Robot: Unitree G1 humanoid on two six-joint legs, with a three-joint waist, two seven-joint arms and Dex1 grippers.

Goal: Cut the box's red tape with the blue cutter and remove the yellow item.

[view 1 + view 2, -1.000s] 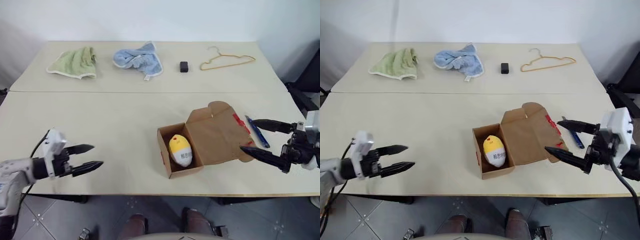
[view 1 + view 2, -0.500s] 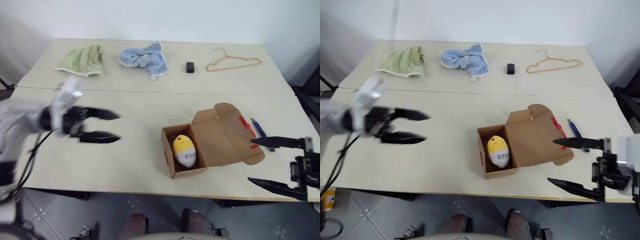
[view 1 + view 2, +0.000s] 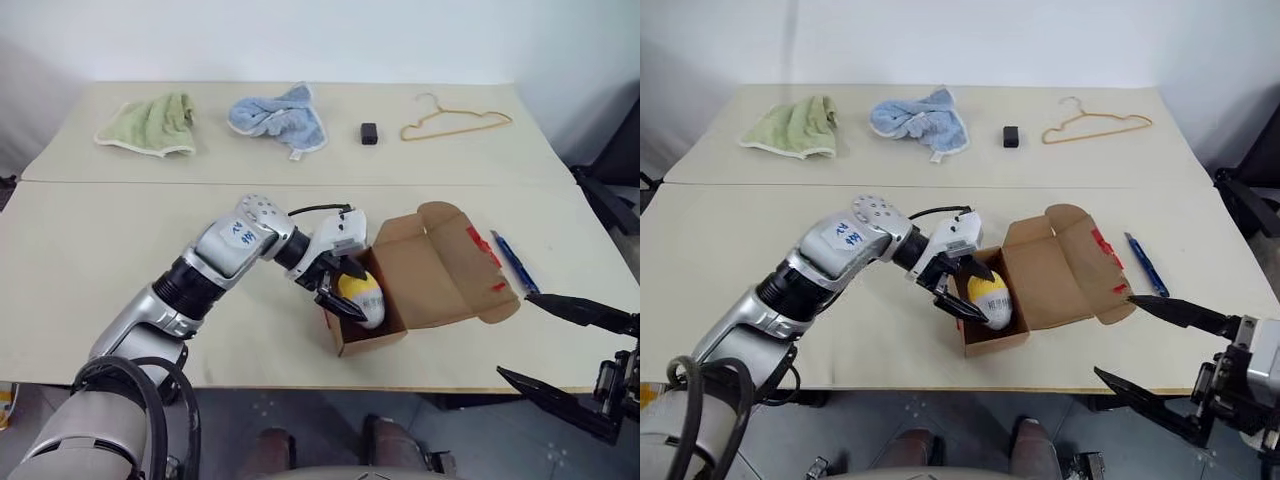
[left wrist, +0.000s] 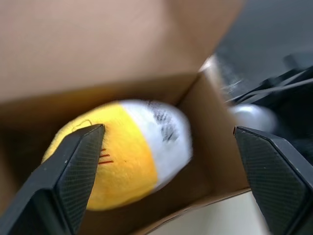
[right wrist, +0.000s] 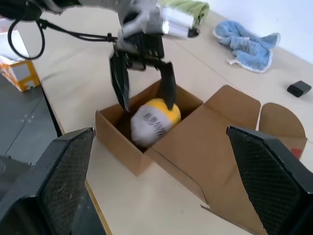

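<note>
2 steps in: box (image 3: 425,265) lying open, red tape (image 3: 478,246) cut. Left gripper (image 3: 340,290) straddling yellow item (image 3: 362,295), fingers spread, not grasping; closing comes next. Right gripper (image 3: 565,355) hanging released.

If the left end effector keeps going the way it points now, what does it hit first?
Most likely the yellow item inside the open box: the open left end effector points down at it, fingers straddling it. Contact isn't clear yet.
</note>
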